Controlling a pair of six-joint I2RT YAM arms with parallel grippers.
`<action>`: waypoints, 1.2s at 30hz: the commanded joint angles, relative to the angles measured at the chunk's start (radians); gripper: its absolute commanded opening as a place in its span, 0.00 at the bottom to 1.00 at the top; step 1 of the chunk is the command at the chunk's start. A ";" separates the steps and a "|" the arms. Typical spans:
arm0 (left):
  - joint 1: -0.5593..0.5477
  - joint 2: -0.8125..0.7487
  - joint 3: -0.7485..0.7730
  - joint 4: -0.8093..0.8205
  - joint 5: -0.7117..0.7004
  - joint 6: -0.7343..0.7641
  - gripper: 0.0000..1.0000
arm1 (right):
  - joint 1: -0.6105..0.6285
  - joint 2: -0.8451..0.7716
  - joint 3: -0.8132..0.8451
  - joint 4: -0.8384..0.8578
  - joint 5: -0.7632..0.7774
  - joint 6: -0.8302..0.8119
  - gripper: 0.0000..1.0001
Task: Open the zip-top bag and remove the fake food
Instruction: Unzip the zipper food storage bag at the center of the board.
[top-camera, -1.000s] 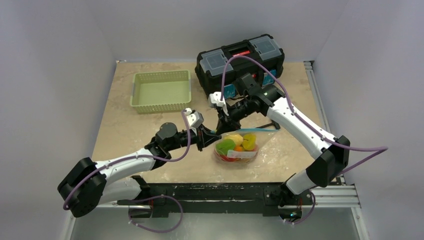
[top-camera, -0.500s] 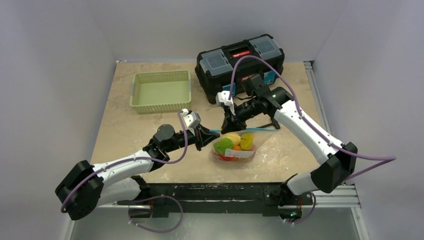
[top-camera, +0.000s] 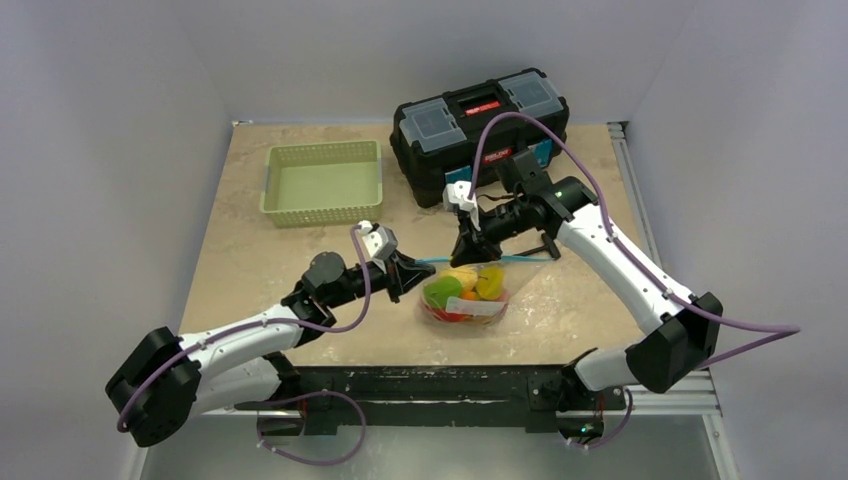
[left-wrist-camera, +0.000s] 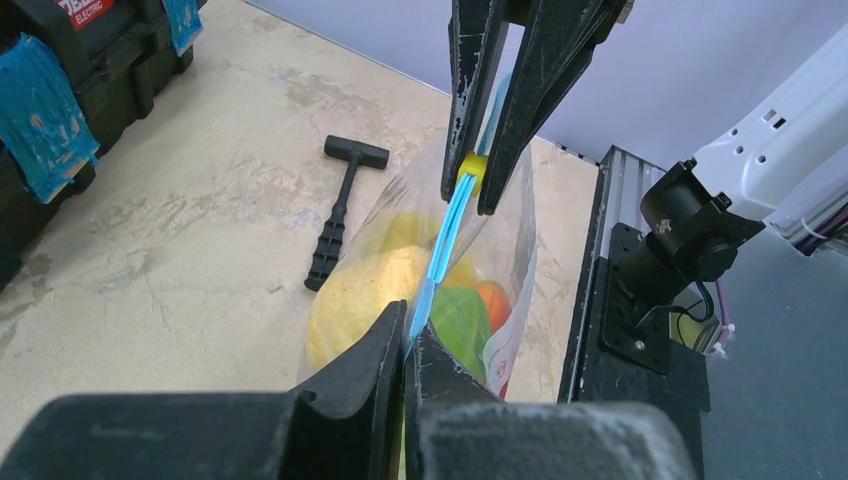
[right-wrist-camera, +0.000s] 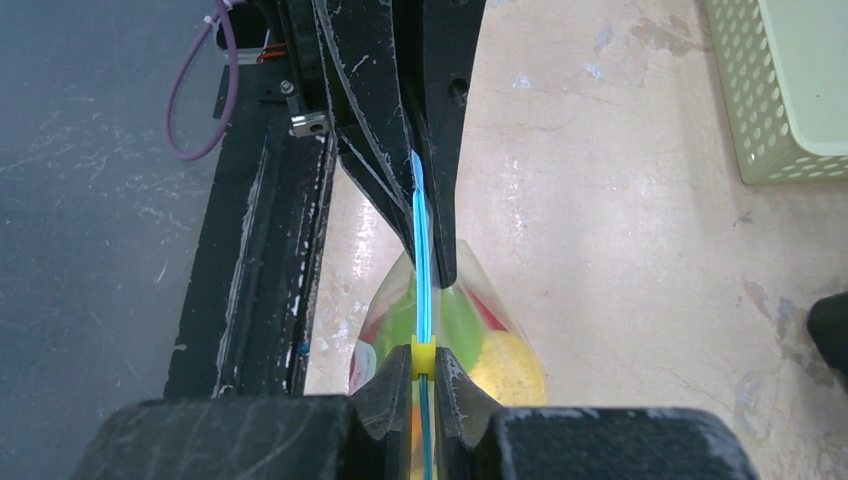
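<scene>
Both arms have drawn slightly apart since a second ago. From above, the right gripper (top-camera: 466, 248) sits further right along the teal zip strip (top-camera: 520, 258) and the left gripper (top-camera: 408, 277) further left. The zip-top bag (top-camera: 470, 305) of fake food (top-camera: 447, 291) lies near-centre on the table (top-camera: 300, 250). Left wrist: its jaws are pinched tight on the strip's end, anchoring it. Right wrist: its jaws are closed on the yellow slider (right-wrist-camera: 424, 357), seemingly to run the zip open.

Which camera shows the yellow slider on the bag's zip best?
The left wrist view: the yellow slider shows plainly, pinched in the right claw. The right wrist view shows it too, between its own fingertips; top external cannot resolve it.
</scene>
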 joint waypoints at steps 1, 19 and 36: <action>0.004 -0.034 -0.011 -0.010 -0.036 0.034 0.00 | -0.025 -0.043 -0.002 -0.043 0.006 -0.042 0.00; 0.004 -0.078 -0.018 -0.053 -0.048 0.055 0.00 | -0.101 -0.101 -0.046 -0.114 -0.005 -0.155 0.00; 0.004 -0.101 -0.032 -0.060 -0.060 0.063 0.00 | -0.160 -0.158 -0.103 -0.125 -0.005 -0.191 0.00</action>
